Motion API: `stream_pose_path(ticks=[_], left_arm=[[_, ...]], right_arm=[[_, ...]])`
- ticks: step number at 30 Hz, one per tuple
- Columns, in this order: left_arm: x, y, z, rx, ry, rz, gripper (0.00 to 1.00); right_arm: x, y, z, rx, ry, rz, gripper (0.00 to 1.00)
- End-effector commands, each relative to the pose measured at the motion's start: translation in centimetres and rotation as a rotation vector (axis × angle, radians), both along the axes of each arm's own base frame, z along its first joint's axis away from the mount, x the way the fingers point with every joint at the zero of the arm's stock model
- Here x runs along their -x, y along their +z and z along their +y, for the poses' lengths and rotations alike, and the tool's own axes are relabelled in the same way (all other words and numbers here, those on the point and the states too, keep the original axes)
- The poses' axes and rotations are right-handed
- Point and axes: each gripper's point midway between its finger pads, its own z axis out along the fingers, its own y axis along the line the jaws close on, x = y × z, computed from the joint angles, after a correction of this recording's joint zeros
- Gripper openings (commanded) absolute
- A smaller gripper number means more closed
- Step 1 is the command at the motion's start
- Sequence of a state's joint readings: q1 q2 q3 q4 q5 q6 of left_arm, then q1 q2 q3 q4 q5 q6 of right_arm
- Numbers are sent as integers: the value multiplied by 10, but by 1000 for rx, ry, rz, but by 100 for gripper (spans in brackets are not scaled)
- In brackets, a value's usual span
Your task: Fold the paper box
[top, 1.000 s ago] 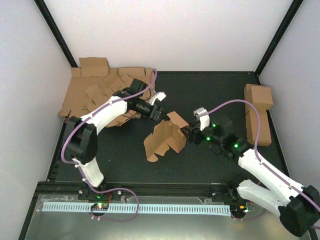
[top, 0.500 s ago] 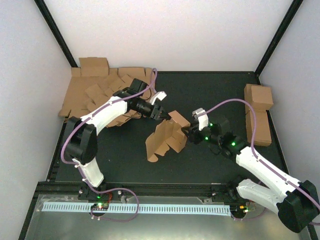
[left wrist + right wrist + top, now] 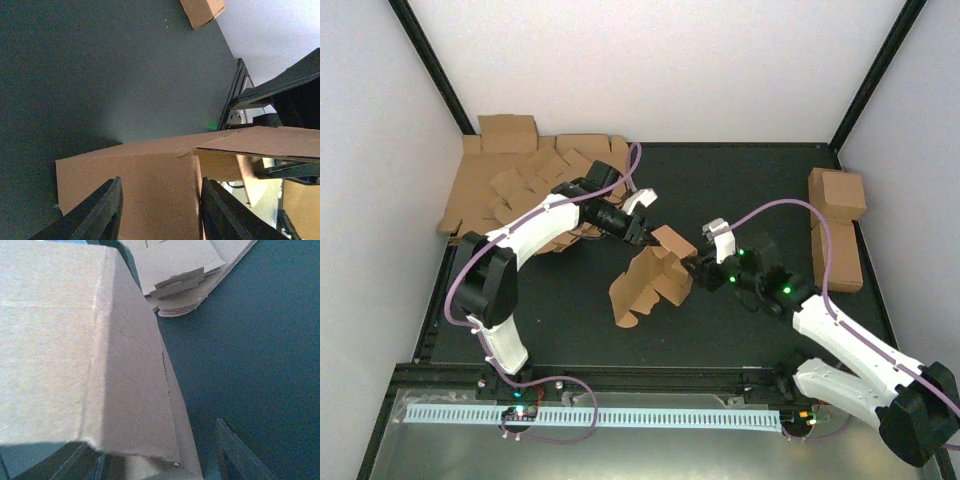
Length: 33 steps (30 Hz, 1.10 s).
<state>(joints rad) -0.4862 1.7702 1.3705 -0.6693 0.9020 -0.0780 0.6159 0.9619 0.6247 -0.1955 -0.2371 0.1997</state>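
Currently: black table (image 3: 740,180) carries everything, and both arms reach over its middle.

Stack of flat blanks (image 3: 510,190): lies well behind the left gripper (image 3: 645,235), on its outer side, against the far corner.

Paper box (image 3: 650,280): partly folded and tilted. It sits between the two grippers, with its upper flap just under the left one and its raised end against the right gripper (image 3: 700,265). Its lower end reaches toward the arm bases; contact with the table there is not clear.

Finished cartons (image 3: 837,192): well apart from the right gripper, on its outer side, along the table's edge.

Left gripper: jaws spread. In the wrist view both fingers (image 3: 100,215) stand apart in front of a broad cardboard face that runs wider than the gap. Contact cannot be told.

Right gripper: cardboard fills most of its wrist view. One finger (image 3: 237,450) shows beside a folded edge. Whether the jaws pinch the box cannot be told.
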Motion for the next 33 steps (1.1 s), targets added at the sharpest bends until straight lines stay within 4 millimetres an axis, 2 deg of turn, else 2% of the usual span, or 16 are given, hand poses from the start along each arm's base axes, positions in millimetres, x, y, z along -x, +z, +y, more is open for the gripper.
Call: stream_pose_path(ticks=[1, 8, 14, 16, 22, 25, 28, 33], left_arm=[[-3, 1, -1, -20, -8, -24, 45], [-5, 6, -2, -8, -5, -32, 45], [-4, 7, -2, -7, -5, -31, 45], [-4, 7, -2, -6, -5, -33, 45], [-4, 8, -1, -6, -4, -34, 45], [-3, 10, -1, -4, -5, -37, 45], [-2, 12, -2, 4, -7, -38, 45], [-1, 24, -4, 45, -1, -55, 48]], right_arm=[[5, 22, -3, -26, 10, -66, 60], [19, 46, -3, -78, 55, -121, 64], [34, 77, -3, -163, 103, -194, 68], [33, 88, -6, -188, 79, -214, 69], [12, 118, -17, -235, -78, -204, 72], [-4, 117, -17, -210, -142, -144, 70], [-13, 106, -8, -166, -138, -67, 67], [-7, 81, 9, -131, -35, 6, 58]])
